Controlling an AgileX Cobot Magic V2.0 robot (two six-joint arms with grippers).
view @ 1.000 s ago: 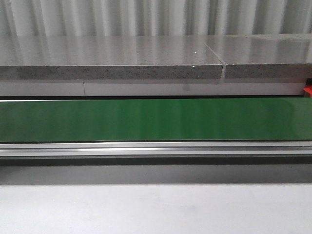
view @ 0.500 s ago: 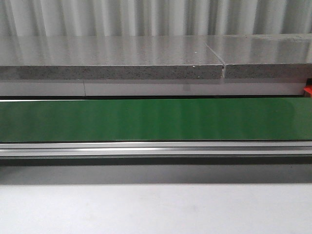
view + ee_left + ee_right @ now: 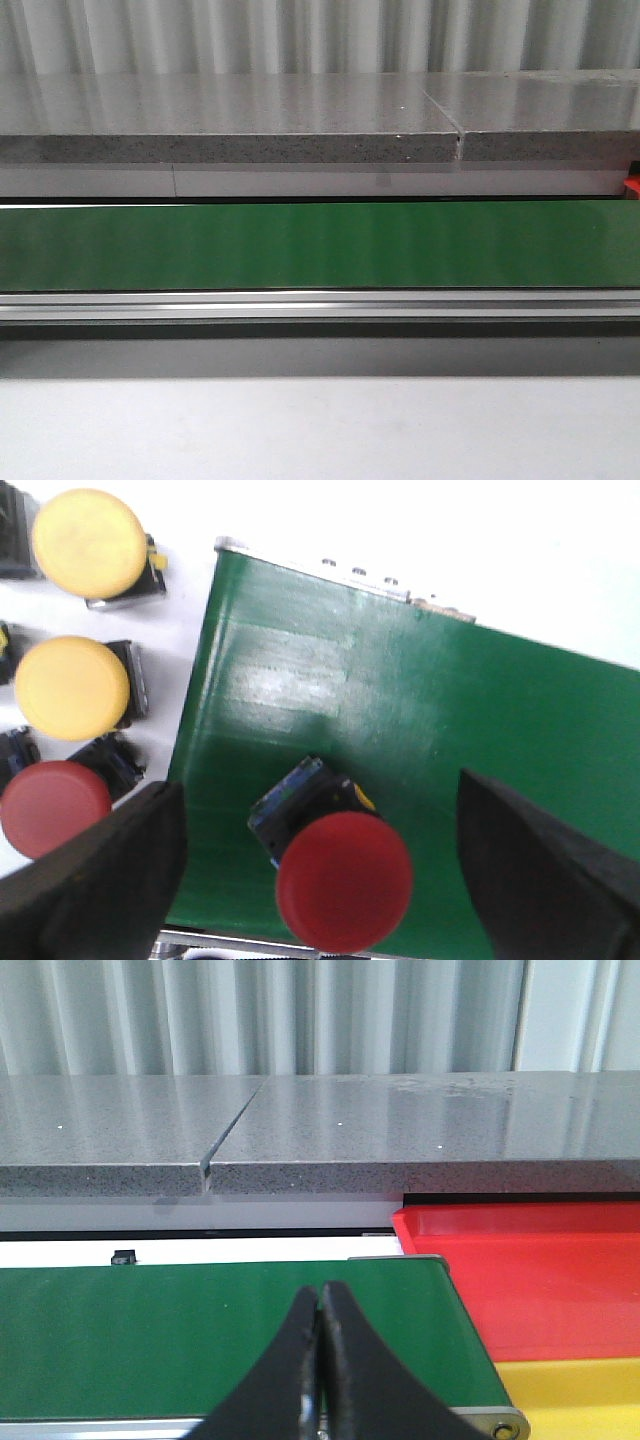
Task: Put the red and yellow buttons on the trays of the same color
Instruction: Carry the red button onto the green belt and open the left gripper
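Note:
In the left wrist view a red button (image 3: 343, 880) with a black base lies on the green conveyor belt (image 3: 420, 710), between the wide-apart fingers of my open left gripper (image 3: 320, 875), touching neither. Off the belt's end sit two yellow buttons (image 3: 88, 542) (image 3: 70, 687) and another red button (image 3: 52, 807) on a white surface. In the right wrist view my right gripper (image 3: 320, 1305) is shut with nothing in it, above the belt (image 3: 150, 1330). Beside that belt end lie the red tray (image 3: 540, 1280) and the yellow tray (image 3: 580, 1395). Neither gripper shows in the front view.
The front view holds the bare green belt (image 3: 320, 245), its aluminium rail (image 3: 320, 305), a grey stone shelf (image 3: 230, 120) behind and a white table (image 3: 320, 430) in front. A sliver of the red tray (image 3: 632, 187) peeks in at the right edge.

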